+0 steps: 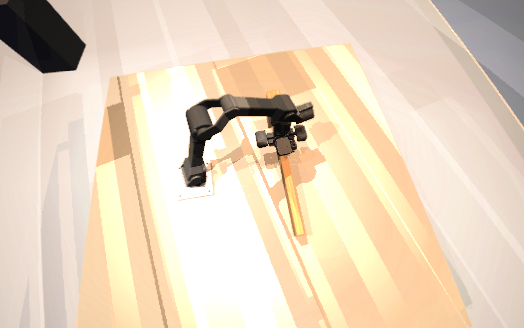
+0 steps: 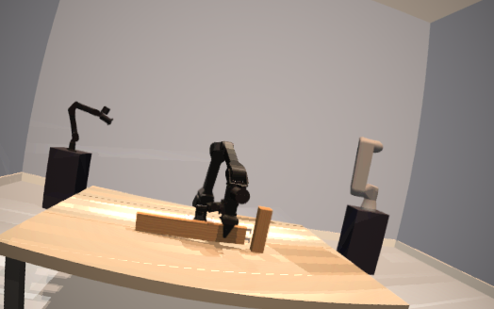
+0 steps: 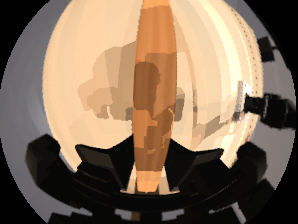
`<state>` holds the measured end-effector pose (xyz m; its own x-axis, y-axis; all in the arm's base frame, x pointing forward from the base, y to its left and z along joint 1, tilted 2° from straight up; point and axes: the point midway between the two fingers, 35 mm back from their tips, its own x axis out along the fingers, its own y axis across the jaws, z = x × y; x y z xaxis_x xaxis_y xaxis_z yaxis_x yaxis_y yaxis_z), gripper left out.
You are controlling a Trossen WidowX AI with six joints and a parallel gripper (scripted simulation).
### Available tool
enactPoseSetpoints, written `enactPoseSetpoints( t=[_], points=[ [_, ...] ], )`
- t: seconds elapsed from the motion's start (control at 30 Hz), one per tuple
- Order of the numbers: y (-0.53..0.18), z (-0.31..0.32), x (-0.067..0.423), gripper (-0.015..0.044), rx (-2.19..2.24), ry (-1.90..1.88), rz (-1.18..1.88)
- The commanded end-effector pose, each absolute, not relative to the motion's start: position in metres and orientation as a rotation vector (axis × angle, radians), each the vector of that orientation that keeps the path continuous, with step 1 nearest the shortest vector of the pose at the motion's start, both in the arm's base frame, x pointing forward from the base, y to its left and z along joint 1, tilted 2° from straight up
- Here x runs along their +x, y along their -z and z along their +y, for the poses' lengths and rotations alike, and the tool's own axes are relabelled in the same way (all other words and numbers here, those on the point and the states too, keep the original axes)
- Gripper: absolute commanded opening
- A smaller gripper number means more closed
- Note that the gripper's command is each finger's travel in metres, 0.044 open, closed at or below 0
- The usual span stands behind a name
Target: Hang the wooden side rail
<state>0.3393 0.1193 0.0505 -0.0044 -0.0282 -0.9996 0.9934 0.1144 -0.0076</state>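
1. Wooden side rail (image 2: 181, 226) lies lengthwise on the table (image 2: 141, 278), its right end close to the upright headboard post (image 2: 260, 229); in the exterior view a small gap shows between rail end and post.
2. Steel hooks on that end are hard to make out: only a pale sliver shows at the rail's right tip, and whether it reaches into the post cannot be told.
3. The post's slot and its pins are not visible in any view; the top view shows just a short stub of the post (image 1: 272, 95) beyond the arm's forearm.
4. The gripper (image 2: 228, 227) points down onto the rail near its post end, jaws pinching the rail across its width.
5. From above, the gripper (image 1: 284, 146) and wrist cover the gripped stretch, so the rail (image 1: 293, 200) shows only from there to its free end, which rests on the table (image 1: 150, 260).
6. The wrist view shows the rail (image 3: 156, 63) running straight away from the camera between the dark fingers; the actual contact is cut off by the gripper body at the lower edge.
7. Heavy shadows blotch the rail and table there, blurring edges.
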Motion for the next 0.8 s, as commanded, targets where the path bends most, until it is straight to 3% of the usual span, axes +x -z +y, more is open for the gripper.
enactPoseSetpoints(
  t=[0.0, 0.77],
  points=[
    [-0.051, 0.1212, 0.3397, 0.0, 1.108, 1.138, 1.243],
    [-0.0522, 0.1234, 0.3389, 0.0, 1.108, 1.138, 1.243]
  ],
)
